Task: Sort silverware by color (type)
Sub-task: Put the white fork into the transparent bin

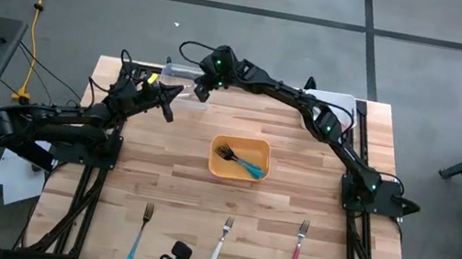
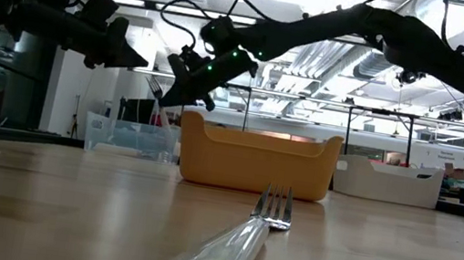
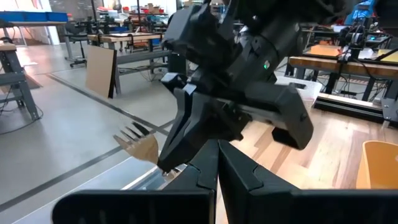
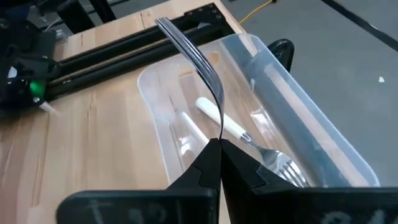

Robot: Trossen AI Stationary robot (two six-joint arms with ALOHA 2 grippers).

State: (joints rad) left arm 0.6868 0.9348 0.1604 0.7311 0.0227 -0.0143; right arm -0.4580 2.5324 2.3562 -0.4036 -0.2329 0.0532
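My right gripper (image 1: 203, 86) reaches across to the table's far left and hovers over a clear plastic bin (image 4: 292, 118), shut on a plain silver fork (image 4: 199, 62). The fork's tines (image 3: 134, 140) stick out past the fingertips. A white-handled fork (image 4: 233, 130) lies on that bin's floor. My left gripper (image 1: 167, 106) waits shut just left of it, holding nothing. A yellow bin (image 1: 262, 148) at mid-table holds a dark fork and a blue-handled one (image 1: 248, 167). Blue (image 1: 140, 234), white (image 1: 221, 242) and red (image 1: 296, 250) forks lie in a row near the front edge. My right gripper pinches the silver fork's handle (image 4: 218, 130) between its two fingertips. The fingers slant downward from the table's right, and the fork stands across their line. It hangs clear above the clear bin, tines (image 4: 165, 25) away from the gripper and tilted upward.
A white bin (image 2: 390, 180) stands at the far right of the table. The white fork (image 2: 239, 237) lies right before the low camera. Bare wood lies between the yellow bin and the front row of forks.
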